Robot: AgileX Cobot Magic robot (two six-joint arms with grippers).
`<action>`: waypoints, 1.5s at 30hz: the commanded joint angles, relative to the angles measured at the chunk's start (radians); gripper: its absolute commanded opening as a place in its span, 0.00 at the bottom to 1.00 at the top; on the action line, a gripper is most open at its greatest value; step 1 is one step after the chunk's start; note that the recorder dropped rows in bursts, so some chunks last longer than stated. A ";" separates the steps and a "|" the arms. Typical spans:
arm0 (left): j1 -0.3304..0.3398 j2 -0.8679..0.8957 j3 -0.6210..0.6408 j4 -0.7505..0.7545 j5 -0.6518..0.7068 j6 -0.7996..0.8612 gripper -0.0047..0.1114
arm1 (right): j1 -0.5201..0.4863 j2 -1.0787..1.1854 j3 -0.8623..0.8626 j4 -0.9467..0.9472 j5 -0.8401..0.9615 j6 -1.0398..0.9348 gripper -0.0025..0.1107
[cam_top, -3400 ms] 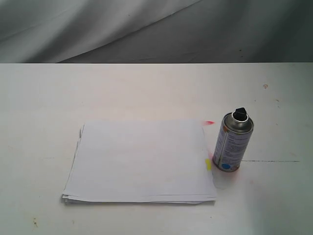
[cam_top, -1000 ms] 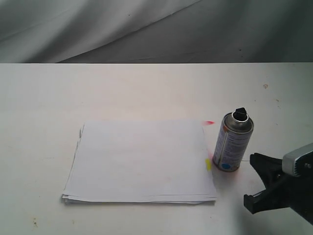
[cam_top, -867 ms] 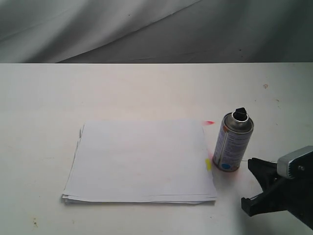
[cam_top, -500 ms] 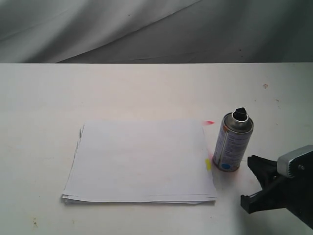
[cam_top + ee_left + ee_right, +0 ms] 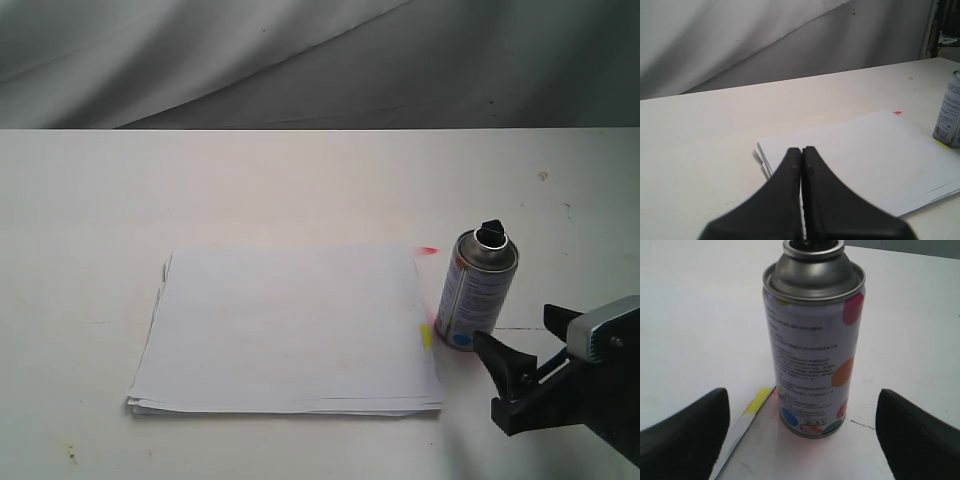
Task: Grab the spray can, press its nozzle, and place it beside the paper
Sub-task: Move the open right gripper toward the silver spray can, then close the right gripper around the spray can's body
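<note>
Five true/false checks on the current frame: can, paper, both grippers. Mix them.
1. The silver metal spray can stands upright on the white table. True.
2. The right gripper has its jaws shut on the can. False: the jaws are open and the can is not gripped.
3. The left gripper has its jaws closed with nothing between them. True.
4. The can stands on top of the stack of white paper sheets. False: it stands on the table beside the stack, next to the edge with the yellow mark.
5. A black plastic nozzle sits on the can's dome. True.
</note>
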 commanded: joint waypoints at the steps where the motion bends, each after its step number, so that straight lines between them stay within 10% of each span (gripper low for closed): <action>1: -0.005 -0.005 0.004 -0.006 0.002 -0.001 0.04 | 0.002 0.002 0.004 -0.009 -0.016 0.001 0.69; 31: -0.005 -0.005 0.004 -0.006 0.002 -0.001 0.04 | 0.002 0.018 -0.222 0.051 0.228 0.001 0.69; 45: -0.005 -0.005 0.004 -0.006 0.002 -0.001 0.04 | 0.002 0.285 -0.222 0.063 -0.090 0.004 0.69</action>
